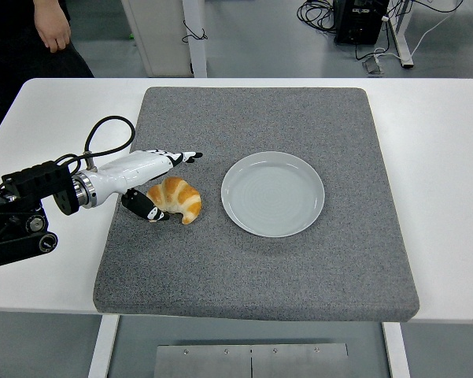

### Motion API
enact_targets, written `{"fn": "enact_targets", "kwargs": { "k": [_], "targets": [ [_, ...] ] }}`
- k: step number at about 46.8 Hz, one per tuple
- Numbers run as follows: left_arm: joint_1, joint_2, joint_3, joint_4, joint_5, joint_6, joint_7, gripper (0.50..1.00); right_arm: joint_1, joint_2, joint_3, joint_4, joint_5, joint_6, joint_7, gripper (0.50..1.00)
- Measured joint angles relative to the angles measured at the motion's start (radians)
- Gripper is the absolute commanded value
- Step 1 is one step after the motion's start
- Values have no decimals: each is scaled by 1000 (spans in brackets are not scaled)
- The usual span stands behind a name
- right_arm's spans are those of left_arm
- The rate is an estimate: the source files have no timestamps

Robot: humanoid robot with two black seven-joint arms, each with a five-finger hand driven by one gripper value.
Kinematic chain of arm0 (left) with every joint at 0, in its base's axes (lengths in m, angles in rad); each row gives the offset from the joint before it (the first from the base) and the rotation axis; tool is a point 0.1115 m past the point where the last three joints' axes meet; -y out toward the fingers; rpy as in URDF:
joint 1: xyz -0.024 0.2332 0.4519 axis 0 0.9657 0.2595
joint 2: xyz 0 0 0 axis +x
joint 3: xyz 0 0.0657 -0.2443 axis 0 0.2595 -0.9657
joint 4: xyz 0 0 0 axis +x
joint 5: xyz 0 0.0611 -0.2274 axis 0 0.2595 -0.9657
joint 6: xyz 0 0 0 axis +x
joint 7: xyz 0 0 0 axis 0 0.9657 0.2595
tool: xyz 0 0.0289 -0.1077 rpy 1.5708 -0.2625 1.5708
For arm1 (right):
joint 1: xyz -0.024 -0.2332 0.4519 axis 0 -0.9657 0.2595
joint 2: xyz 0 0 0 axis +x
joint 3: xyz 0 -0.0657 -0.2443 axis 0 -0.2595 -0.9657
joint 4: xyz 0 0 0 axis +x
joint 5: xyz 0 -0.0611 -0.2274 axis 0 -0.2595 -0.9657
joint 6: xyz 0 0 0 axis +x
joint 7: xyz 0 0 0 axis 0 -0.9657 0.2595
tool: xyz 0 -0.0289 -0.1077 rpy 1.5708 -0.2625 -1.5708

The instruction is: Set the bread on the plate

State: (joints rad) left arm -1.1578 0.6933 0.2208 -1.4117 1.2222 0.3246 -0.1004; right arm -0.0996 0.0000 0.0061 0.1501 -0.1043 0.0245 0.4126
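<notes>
Golden bread (178,198) is lying between the open fingers of the left robot hand (153,180), plate (273,194) sitting beyond it.

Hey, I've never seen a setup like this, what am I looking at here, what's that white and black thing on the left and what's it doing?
This is one picture from a camera high on a humanoid robot, looking down over its white table. The white and black thing is the robot's left hand, reaching in from the left. A grey mat covers the table's middle. On it lie a croissant and an empty pale plate, side by side, apart. The hand's thumb and fingers sit around the croissant's left end, which rests on the mat. A person stands at top left.
</notes>
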Motion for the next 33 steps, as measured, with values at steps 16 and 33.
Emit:
{"fn": "enact_targets", "kwargs": {
  "k": [16, 33],
  "targets": [
    [51, -45, 1, 41, -3, 44, 2, 933, 0, 0, 0, -1, 0, 0, 0, 1000],
    [54, -50, 0, 68, -8, 42, 9, 775, 0, 0, 0, -1, 0, 0, 0, 1000]
  ]
}}
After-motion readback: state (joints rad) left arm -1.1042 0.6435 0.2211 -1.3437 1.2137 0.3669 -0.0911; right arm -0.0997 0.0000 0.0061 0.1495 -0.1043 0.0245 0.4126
